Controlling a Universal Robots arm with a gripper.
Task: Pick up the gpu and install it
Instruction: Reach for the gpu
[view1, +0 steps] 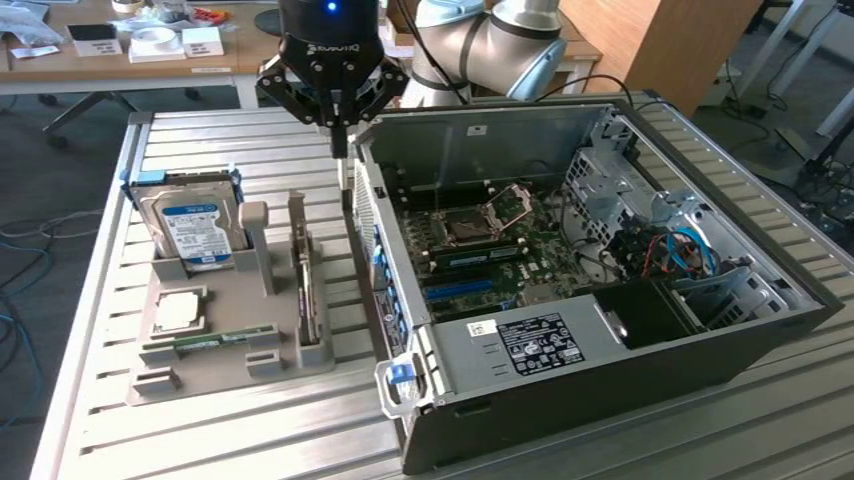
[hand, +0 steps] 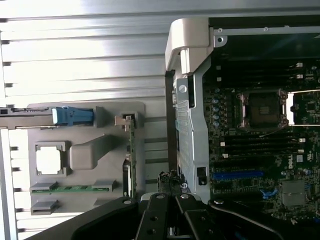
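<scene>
A: Where's the gpu (view1: 306, 275)?

B: It stands on edge in a slot of the grey tray (view1: 200, 378), on the tray's side closest to the open PC case (view1: 641, 380). Thin card, seen edge-on. In the wrist view its green edge (hand: 131, 160) runs along that same side of the tray.

A: And the gripper (view1: 340, 150)?

B: Black, fingers pressed together, nothing between them. It hangs above the slatted metal table (view1: 187, 140), over the gap btw tray and case, by the far end of the gpu.

A: Touching the card?

B: No. The gpu sits lower, nearer the camera and just to the exterior view's left of the fingertips. In the wrist view the closed tips (hand: 170, 189) lie btw the card's edge and the case wall.

A: Anything else on the tray?

B: A hard drive (view1: 195, 228) w/ blue-white label stands upright at the far left. A CPU (view1: 178, 310) lies flat nearer, w/ a RAM stick (view1: 211, 342) just in front of it. Inside the case, the motherboard (view1: 501, 245) is exposed.
</scene>
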